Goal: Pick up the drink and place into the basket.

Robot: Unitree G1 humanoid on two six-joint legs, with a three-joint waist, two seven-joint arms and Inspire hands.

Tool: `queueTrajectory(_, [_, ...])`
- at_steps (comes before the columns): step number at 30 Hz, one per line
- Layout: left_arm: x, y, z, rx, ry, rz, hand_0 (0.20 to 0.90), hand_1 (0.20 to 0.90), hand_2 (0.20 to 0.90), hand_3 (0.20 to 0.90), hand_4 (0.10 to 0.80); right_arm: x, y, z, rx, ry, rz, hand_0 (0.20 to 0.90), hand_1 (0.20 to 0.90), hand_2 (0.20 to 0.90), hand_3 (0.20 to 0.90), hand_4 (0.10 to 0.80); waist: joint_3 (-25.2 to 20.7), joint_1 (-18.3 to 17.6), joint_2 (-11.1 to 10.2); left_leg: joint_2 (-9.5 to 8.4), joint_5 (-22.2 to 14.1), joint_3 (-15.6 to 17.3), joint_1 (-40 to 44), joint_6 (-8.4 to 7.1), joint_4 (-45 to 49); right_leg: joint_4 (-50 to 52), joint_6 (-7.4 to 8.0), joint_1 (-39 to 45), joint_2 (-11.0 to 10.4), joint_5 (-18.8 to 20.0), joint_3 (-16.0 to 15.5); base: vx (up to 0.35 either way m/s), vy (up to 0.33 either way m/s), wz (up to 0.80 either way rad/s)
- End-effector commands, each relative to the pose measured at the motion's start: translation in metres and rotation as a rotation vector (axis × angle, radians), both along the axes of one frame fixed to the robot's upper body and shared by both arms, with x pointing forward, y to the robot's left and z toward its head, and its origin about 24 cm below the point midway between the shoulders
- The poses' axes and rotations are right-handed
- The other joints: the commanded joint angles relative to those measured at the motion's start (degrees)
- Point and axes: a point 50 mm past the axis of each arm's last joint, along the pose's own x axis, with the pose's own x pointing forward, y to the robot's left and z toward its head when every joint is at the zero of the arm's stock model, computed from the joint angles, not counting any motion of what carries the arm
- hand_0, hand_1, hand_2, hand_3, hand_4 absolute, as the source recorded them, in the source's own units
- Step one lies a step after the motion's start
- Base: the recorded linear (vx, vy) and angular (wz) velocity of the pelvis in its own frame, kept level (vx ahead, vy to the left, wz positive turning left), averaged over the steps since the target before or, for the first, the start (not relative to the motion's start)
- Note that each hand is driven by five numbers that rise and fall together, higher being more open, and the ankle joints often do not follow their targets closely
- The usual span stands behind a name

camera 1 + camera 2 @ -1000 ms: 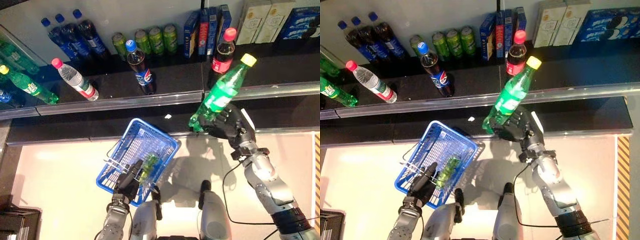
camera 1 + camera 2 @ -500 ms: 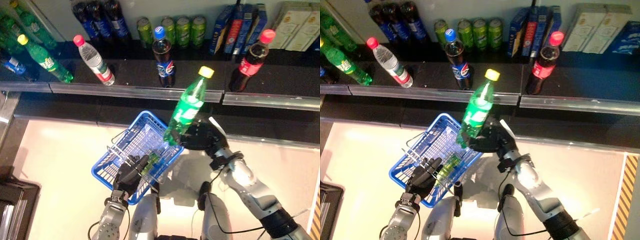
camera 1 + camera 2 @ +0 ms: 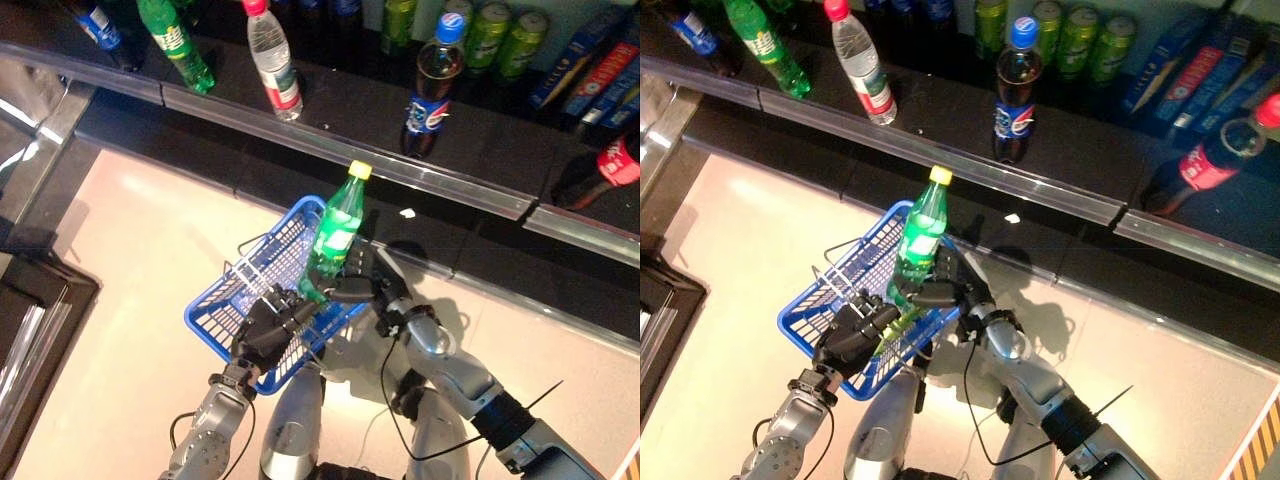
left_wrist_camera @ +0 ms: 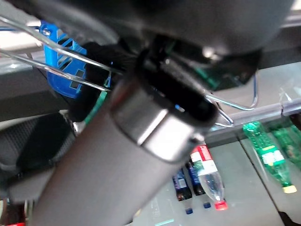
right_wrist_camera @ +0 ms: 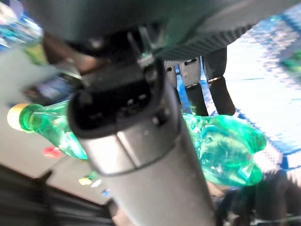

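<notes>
Gripping the green drink bottle (image 3: 335,232) near its base with right hand (image 3: 362,283) fingers curled round it, bottle upright with yellow cap up, directly over the blue basket (image 3: 232,312), basket wire handle clenched in left hand (image 3: 268,328), above the floor before the shelf (image 3: 340,110).

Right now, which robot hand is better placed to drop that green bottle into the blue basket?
The right robot hand: it already grips the green bottle directly over the blue basket. The left robot hand is busy holding the basket's handle.
</notes>
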Motion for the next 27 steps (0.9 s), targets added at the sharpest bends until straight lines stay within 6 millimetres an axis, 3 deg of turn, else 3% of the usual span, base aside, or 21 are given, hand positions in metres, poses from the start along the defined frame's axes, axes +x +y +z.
queueTrajectory(1, [0.002,-0.023,0.138,-0.126,-0.782,-0.21,0.3,0.3,0.3,0.2,0.1,0.005,0.068,0.087,0.171,-0.379,0.195,0.3,0.3,0.3,0.2,0.1,-1.8,1.0,0.0,-1.25,4.0,-1.8,-2.5,1.93,6.7,-7.2,-0.6,7.0,-0.8,6.1,-0.3,0.028,-0.033,0.24])
queueTrajectory(5, [-0.002,-0.026,0.151,-0.151,-0.858,-0.318,0.3,0.3,0.3,0.2,0.1,0.028,0.065,0.061,0.081,-0.286,0.087,0.3,0.3,0.3,0.2,0.1,-1.4,3.8,0.7,-2.65,3.4,-3.6,-3.3,2.04,6.7,-6.9,-0.29,7.2,-1.9,6.1,-2.6,0.027,-0.032,0.3])
queueTrajectory(8, [-0.005,-0.029,0.156,-0.162,-0.886,-0.367,0.3,0.3,0.3,0.2,0.1,0.035,0.063,0.055,0.059,-0.255,0.059,0.3,0.3,0.3,0.2,0.1,-1.3,5.0,1.0,-3.33,3.1,-4.4,-3.6,2.12,6.7,-6.9,-0.15,7.4,-2.3,6.1,-3.4,0.035,-0.024,0.28])
queueTrajectory(18, [-0.009,-0.045,0.166,-0.144,-0.927,-0.529,0.3,0.3,0.3,0.2,0.1,0.055,0.074,0.059,0.077,-0.191,0.017,0.3,0.3,0.3,0.2,0.1,-0.8,8.9,1.5,-5.68,1.4,-7.0,-4.6,2.66,6.5,-6.6,0.69,7.9,-3.9,6.7,-6.2,0.042,-0.028,0.21])
queueTrajectory(21, [-0.008,-0.046,0.168,-0.143,-0.927,-0.547,0.3,0.3,0.3,0.2,0.1,0.059,0.08,0.055,0.089,-0.123,0.038,0.3,0.3,0.3,0.2,0.1,-0.5,9.8,1.7,-6.04,0.9,-7.4,-5.0,2.75,6.9,-6.0,0.73,7.8,-4.4,6.6,-6.8,0.042,-0.001,0.2])
queueTrajectory(27, [-0.012,-0.048,0.167,-0.133,-0.93,-0.593,0.3,0.3,0.3,0.2,0.1,0.047,0.099,0.02,0.144,0.142,0.196,0.3,0.3,0.3,0.2,0.1,-0.4,11.3,1.4,-6.48,0.2,-7.8,-6.2,3.1,7.1,-5.7,1.05,7.4,-5.1,7.1,-7.6,0.049,-0.009,0.09])
